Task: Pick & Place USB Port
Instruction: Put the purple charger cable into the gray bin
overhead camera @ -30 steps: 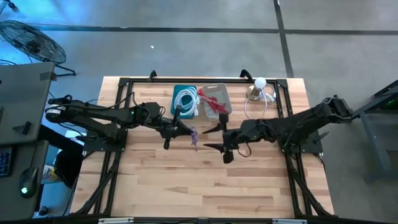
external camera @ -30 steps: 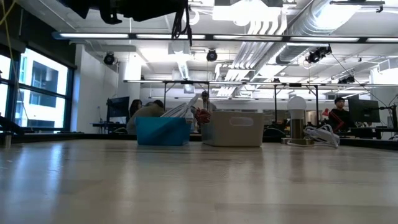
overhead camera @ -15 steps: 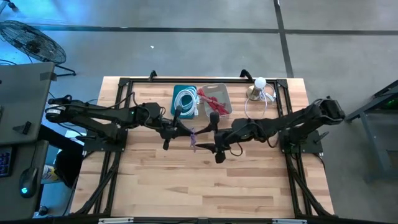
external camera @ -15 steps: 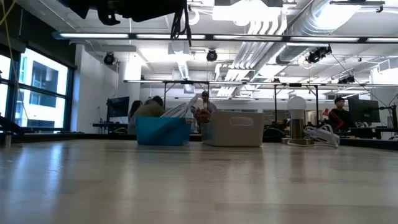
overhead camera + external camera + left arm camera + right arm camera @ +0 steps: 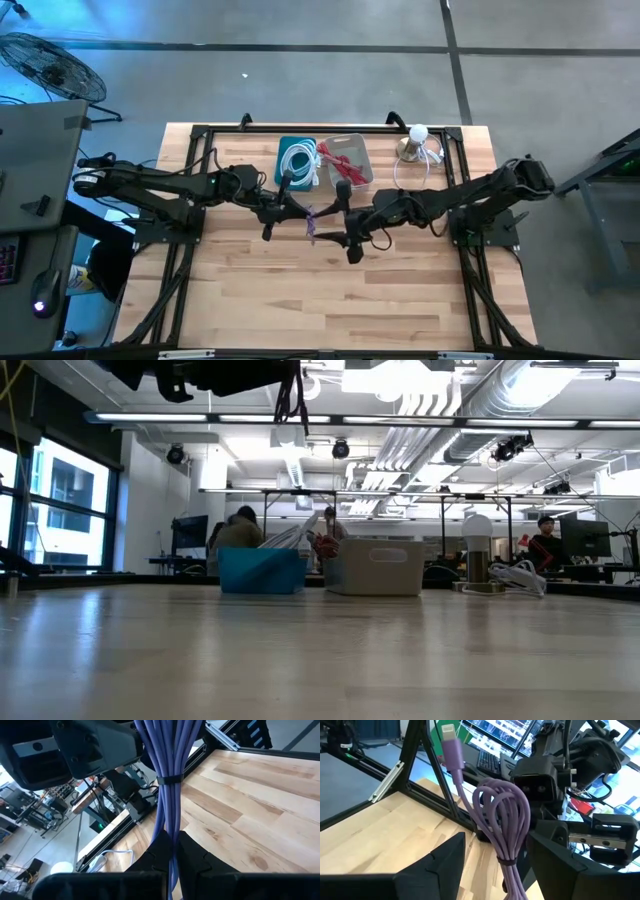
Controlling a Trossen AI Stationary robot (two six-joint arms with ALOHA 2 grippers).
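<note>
Purple coiled USB cable [image 5: 507,825] hangs above mid-table, pinched in my left gripper [image 5: 300,212]. My right gripper [image 5: 335,222], jaws spread wide, flanks the bundle without touching it.

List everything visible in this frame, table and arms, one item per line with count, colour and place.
purple cable bundle: one, purple, tied coil held above the table's middle, between the two grippers
blue bin: one, blue, far side of the table, holding a white coiled cable
grey bin: one, light grey, right of the blue bin and beside it, holding red cables
lamp: one, white bulb on a brass-coloured base, far right of the table, white cord looped beside it
table: one, light wood with a black frame
left gripper: shut on the purple cable bundle, over the table's middle
right gripper: open, fingers either side of the bundle
</note>
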